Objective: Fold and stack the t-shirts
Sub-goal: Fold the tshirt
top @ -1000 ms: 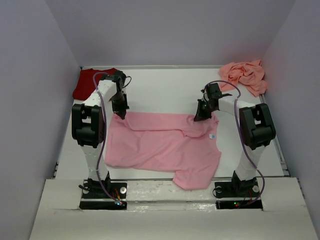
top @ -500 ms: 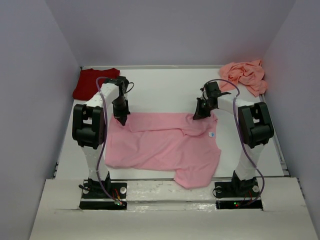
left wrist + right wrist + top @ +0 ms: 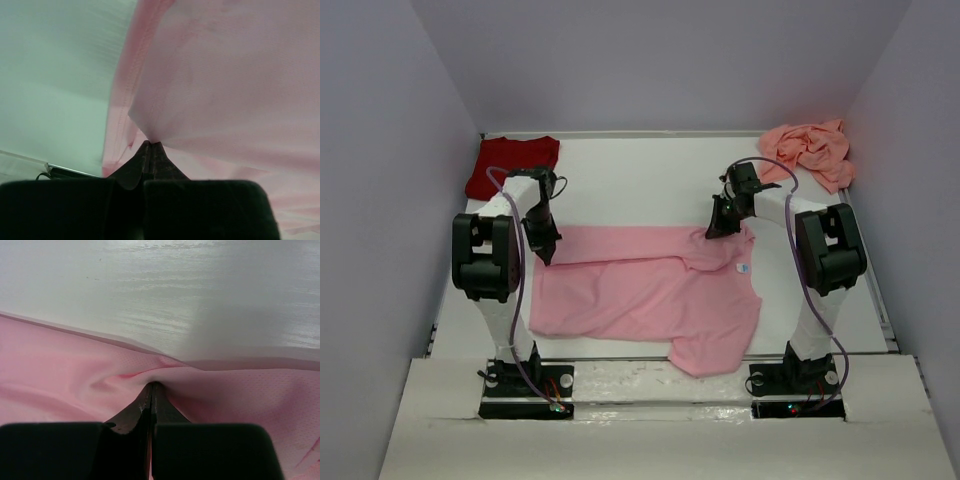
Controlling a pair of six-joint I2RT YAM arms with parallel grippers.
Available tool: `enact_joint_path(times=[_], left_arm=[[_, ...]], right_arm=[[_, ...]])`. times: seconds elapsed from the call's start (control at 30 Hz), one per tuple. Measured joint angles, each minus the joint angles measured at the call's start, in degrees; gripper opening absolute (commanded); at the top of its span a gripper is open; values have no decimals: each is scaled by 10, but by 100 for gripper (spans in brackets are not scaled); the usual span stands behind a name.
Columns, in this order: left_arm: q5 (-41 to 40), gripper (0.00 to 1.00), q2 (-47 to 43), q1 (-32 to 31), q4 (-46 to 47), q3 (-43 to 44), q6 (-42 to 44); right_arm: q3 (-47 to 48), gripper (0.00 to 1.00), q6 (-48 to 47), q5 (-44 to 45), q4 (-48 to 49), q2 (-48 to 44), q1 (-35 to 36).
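The light pink t-shirt [image 3: 650,290] lies spread in the middle of the table, with its small white neck label [image 3: 742,271] at the right. My left gripper [image 3: 548,256] is shut on the shirt's far left corner, pinching a fold of pink cloth [image 3: 210,90]. My right gripper [image 3: 712,232] is shut on the shirt's far right edge, where the cloth [image 3: 75,385] puckers at its tips. The dark red t-shirt [image 3: 510,165] lies at the far left corner. The salmon-pink t-shirt [image 3: 810,150] lies crumpled at the far right corner.
White table [image 3: 640,180] inside grey walls on three sides. The table's front edge and both arm bases are at the bottom of the top view. The bare table surface shows beyond the pink cloth in both wrist views [image 3: 200,300].
My left gripper has moved left and toward the front, pulling the pink shirt's far left corner outward and stretching the far edge straighter. The right gripper has barely moved.
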Motion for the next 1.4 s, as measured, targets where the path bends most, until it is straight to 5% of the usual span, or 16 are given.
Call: enact_joint_path(times=[0.07,0.1,0.13,0.17,0.7,0.9,1.27,1.4], left_arm=[[-3,0,0,12,0,-10,-4],[-3,28,0,15,0,-13,-6],[-5,80,0,17,-3,-14,-6],[-7,99,0,18,-2,-14,-12],[-11,99,-80,21,33,111,-22],[80,99,-90,22,109,92,-11],[246,99,-40,17,241,30,17],[275,99,5,16,264,30,29]], right_arm=[[0,0,0,0,0,0,0],[0,0,0,0,0,0,0],[0,0,0,0,0,0,0],[0,0,0,0,0,0,0],[7,0,0,0,-8,3,0],[17,25,0,2,-20,3,0],[42,30,3,-2,-38,-69,0],[59,50,3,-2,-40,-71,0]])
